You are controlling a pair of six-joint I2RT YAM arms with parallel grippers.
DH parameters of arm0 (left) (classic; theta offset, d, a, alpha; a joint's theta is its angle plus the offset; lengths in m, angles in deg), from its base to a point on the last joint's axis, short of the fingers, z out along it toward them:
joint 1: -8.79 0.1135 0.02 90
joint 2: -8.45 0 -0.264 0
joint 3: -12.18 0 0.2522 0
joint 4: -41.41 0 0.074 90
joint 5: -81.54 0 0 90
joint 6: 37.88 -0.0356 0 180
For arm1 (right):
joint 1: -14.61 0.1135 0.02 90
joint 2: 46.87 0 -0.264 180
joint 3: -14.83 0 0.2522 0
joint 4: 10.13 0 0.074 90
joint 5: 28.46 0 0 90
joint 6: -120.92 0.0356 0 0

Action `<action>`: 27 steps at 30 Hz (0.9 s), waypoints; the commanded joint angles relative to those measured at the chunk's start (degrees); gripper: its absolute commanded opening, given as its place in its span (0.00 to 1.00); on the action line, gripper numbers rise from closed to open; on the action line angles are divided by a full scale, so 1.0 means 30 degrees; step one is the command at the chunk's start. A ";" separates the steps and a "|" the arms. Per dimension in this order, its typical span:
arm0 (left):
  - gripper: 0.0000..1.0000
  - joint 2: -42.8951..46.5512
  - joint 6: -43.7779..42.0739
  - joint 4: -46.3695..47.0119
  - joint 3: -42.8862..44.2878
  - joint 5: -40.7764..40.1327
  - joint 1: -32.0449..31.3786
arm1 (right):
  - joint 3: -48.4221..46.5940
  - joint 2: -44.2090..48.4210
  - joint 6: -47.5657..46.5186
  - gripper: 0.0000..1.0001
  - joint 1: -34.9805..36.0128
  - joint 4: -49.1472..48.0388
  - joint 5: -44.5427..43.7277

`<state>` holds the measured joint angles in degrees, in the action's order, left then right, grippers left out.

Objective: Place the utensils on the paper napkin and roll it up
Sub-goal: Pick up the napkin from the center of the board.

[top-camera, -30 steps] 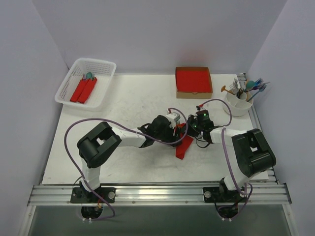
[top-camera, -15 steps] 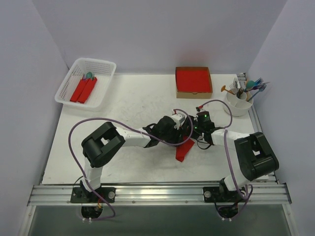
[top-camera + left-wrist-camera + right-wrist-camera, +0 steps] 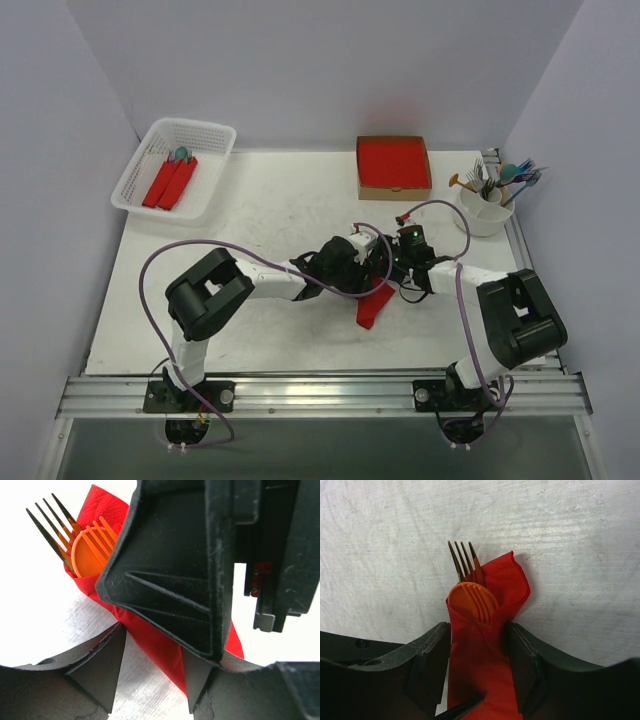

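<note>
1. The paper napkin (image 3: 480,675) is wrapped into a loose red roll. It lies on the table (image 3: 250,230) at about 4 o'clock from the table's middle, and in the top view its length runs from 1 o'clock to 7 o'clock.
2. The utensils poke out of the roll's open end. In the right wrist view, an orange spoon (image 3: 466,600) and the dark tines of a fork (image 3: 464,560) point to 12 o'clock. In the left wrist view, orange tines also lie across the spoon's bowl.
3. The right gripper (image 3: 479,626) straddles the roll. The red paper fills the gap and touches both fingers (image 3: 427,662). Whether they squeeze it or only flank it, I cannot tell.
4. The left gripper (image 3: 153,637) also straddles the roll, which crosses its gap from 10 o'clock to 5 o'clock. Its jaws are released, with bare table showing between one finger and the paper.
5. Farther out from the roll:
   - At 12 o'clock is a cardboard box (image 3: 365,190) holding a red stack.
   - At 2 o'clock is a white cup (image 3: 482,218) of spare utensils (image 3: 508,175).
   - At 10 o'clock is a white basket (image 3: 135,190) holding two red rolls (image 3: 168,184).
</note>
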<state>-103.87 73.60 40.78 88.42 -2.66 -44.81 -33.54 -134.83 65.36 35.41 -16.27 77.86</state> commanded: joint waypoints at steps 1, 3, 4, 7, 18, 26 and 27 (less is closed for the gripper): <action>0.57 -0.0180 -0.0537 -0.1211 -0.0611 -0.0938 0.0026 | 0.0463 -0.0972 -0.0756 0.48 0.0538 0.4465 -0.1337; 0.59 -0.0093 -0.0537 -0.1182 -0.0785 -0.1084 -0.0003 | 0.0463 -0.1088 -0.0727 0.47 0.0772 0.4612 -0.1629; 0.60 0.0053 -0.0508 -0.1124 -0.0874 -0.1114 -0.0003 | 0.0463 -0.1176 -0.0698 0.46 0.0889 0.4641 -0.1688; 0.63 0.0230 -0.0478 -0.0947 -0.1080 -0.1173 0.0026 | 0.0259 -0.1498 -0.0609 0.45 0.1211 0.4729 -0.1922; 0.67 0.0464 -0.0449 -0.0508 -0.1373 -0.0821 0.0319 | -0.0123 -0.2320 -0.0346 0.19 0.1798 0.5345 -0.2802; 0.72 0.2688 -0.0332 -0.0740 -0.1812 -0.0265 0.0963 | -0.0211 -0.2290 -0.0024 0.00 0.1798 0.4906 -0.2656; 0.72 0.3010 -0.0361 -0.0974 -0.1783 -0.0235 0.1109 | -0.0211 -0.2261 0.0035 0.00 0.1798 0.4789 -0.2627</action>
<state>-99.45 72.81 41.69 83.50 -3.93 -42.78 -37.08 -137.89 67.13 40.06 -14.02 71.63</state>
